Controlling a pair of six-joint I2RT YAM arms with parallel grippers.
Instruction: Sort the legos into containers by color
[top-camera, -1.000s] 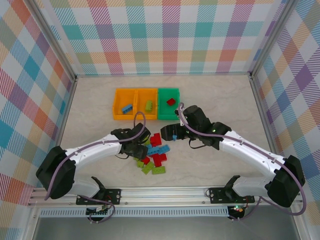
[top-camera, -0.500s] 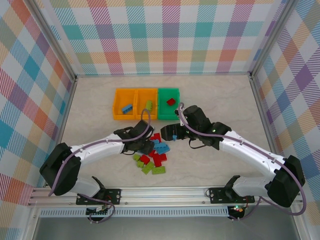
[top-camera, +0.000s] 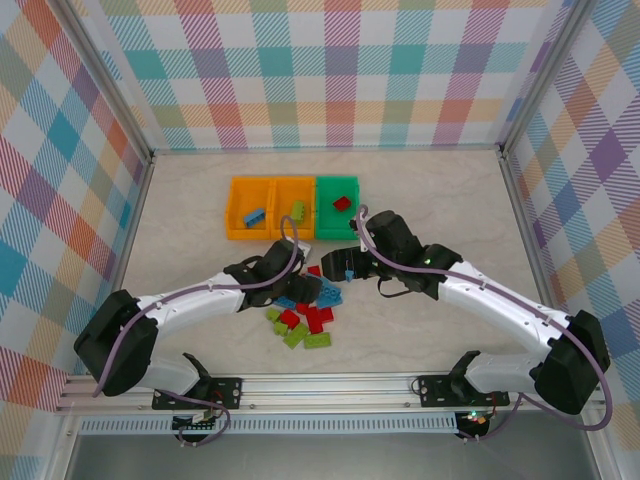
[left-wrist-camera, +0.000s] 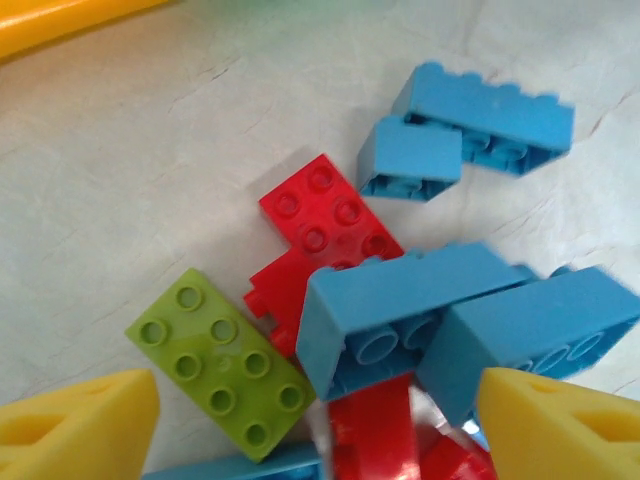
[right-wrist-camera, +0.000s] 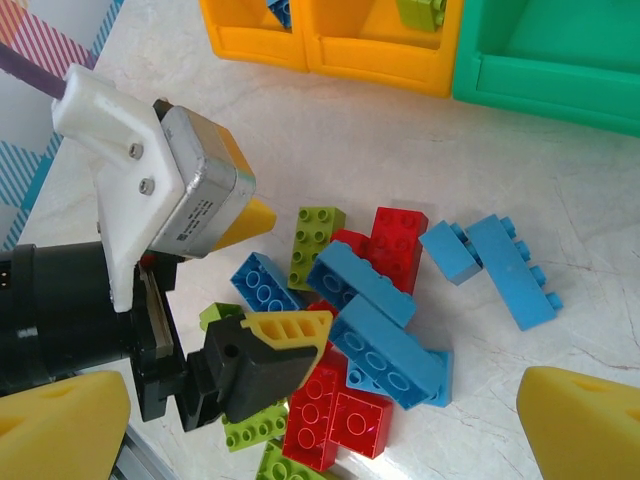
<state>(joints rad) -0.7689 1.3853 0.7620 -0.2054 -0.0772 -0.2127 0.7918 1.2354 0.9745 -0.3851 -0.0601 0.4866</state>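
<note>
The legos lie in a loose pile (top-camera: 305, 318) of red, blue and lime bricks on the table in front of the containers. My left gripper (top-camera: 303, 290) hangs low over the pile's left side, open. Its yellow fingertips (left-wrist-camera: 80, 425) straddle a lime brick (left-wrist-camera: 220, 360), a red brick (left-wrist-camera: 325, 215) and a blue brick (left-wrist-camera: 400, 300) without clamping any. My right gripper (top-camera: 342, 265) hovers above the pile's far right, open and empty (right-wrist-camera: 320, 440). The left orange bin (top-camera: 236, 210) holds a blue brick (top-camera: 256, 216), the middle orange bin (top-camera: 279, 207) a lime one (top-camera: 298, 209), the green bin (top-camera: 325, 208) a red one (top-camera: 343, 203).
The three bins stand in a row touching each other at the middle back. Two blue bricks (right-wrist-camera: 495, 262) lie a little apart to the right of the pile. Metal frame posts and checked walls close the table on three sides.
My left gripper has slid to the right, further over the pile. The right arm and the bins' contents have not changed.
</note>
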